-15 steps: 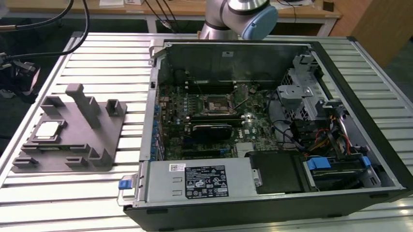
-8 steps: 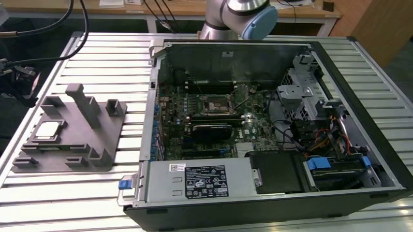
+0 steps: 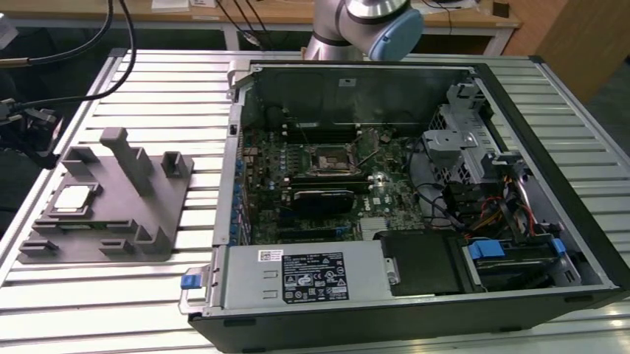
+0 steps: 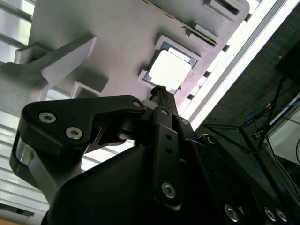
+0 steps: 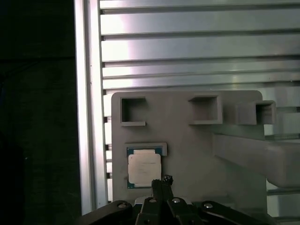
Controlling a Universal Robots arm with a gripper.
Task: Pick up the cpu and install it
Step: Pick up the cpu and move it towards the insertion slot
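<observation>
In the exterior view the arm is a silvery metal tube link (image 3: 330, 38) that meets a rounded joint closed by a pale blue round cap (image 3: 397, 33). In the second wrist view the matte black metal hand (image 4: 160, 90) is built of flat linkage plates with rounded corners, pinned by bright silver socket-head screws (image 4: 47, 117). In the first wrist view it narrows to two slim black fingers (image 5: 156, 187) lying flat against each other, with more small silver screws along its base.

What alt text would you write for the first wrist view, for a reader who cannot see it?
A silvery cpu lies in a recess of a grey plastic holder on a slatted metal table. The dark pincer tip is close to its edge.
</observation>
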